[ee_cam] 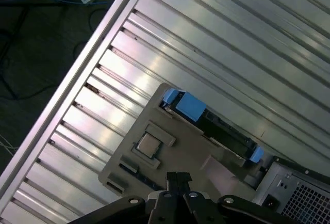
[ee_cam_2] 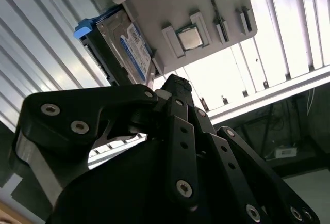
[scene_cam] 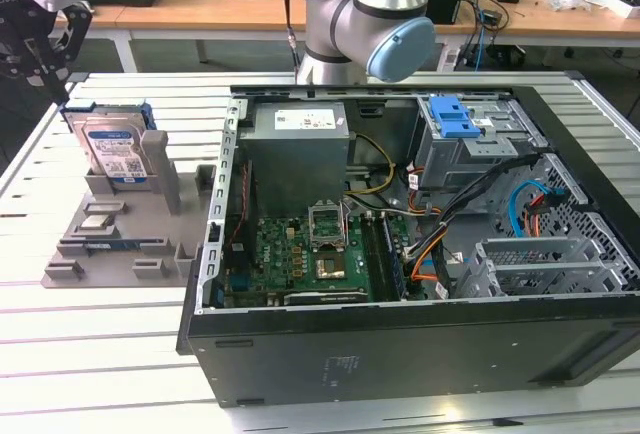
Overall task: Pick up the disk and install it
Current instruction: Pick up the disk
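The disk (scene_cam: 115,149) stands on edge in a slot of the grey holder (scene_cam: 120,244) at the exterior view's left, its white-and-blue label facing front and blue rails on its sides. In the second wrist view the disk (ee_cam_2: 131,48) shows its label. In the first wrist view the disk (ee_cam: 216,126) is seen edge-on between its blue rail ends. My black gripper (scene_cam: 48,76) hangs above and just to the exterior view's left of the disk, apart from it. In both wrist views the gripper (ee_cam_2: 175,82) (ee_cam: 178,176) has its fingertips together, shut with nothing in it.
An open computer case (scene_cam: 400,354) lies in the middle of the slatted table, with a grey drive cage and blue latch (scene_cam: 455,119) at its far right. A small processor chip (scene_cam: 97,221) rests on the holder. The arm's base (scene_cam: 370,24) stands behind the case.
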Controlling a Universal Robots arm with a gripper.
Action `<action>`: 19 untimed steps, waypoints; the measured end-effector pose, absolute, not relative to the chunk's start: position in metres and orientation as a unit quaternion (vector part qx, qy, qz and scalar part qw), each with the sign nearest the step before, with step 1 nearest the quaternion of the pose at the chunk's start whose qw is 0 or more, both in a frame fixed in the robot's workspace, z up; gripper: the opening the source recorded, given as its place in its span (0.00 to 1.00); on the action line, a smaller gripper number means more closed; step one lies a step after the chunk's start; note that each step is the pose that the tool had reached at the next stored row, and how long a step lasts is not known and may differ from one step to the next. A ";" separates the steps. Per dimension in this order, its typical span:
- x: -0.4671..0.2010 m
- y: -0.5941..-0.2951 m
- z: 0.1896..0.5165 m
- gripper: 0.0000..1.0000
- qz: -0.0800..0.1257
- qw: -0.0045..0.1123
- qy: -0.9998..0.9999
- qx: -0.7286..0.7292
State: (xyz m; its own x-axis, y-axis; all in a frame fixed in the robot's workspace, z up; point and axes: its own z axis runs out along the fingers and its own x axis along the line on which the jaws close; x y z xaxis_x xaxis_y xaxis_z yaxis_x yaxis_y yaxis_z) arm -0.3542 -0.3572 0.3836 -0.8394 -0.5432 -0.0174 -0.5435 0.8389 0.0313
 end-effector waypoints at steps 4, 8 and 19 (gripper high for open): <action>-0.354 -0.357 0.384 0.10 0.017 0.003 0.953 -0.304; -0.354 -0.357 0.384 0.10 0.017 0.003 0.946 -0.323; -0.354 -0.357 0.384 0.10 0.016 0.002 0.922 -0.386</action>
State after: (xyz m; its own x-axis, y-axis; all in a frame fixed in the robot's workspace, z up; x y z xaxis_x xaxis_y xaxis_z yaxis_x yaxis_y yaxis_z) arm -0.3542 -0.3572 0.3836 -0.7021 -0.7119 -0.0152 -0.7120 0.7016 0.0285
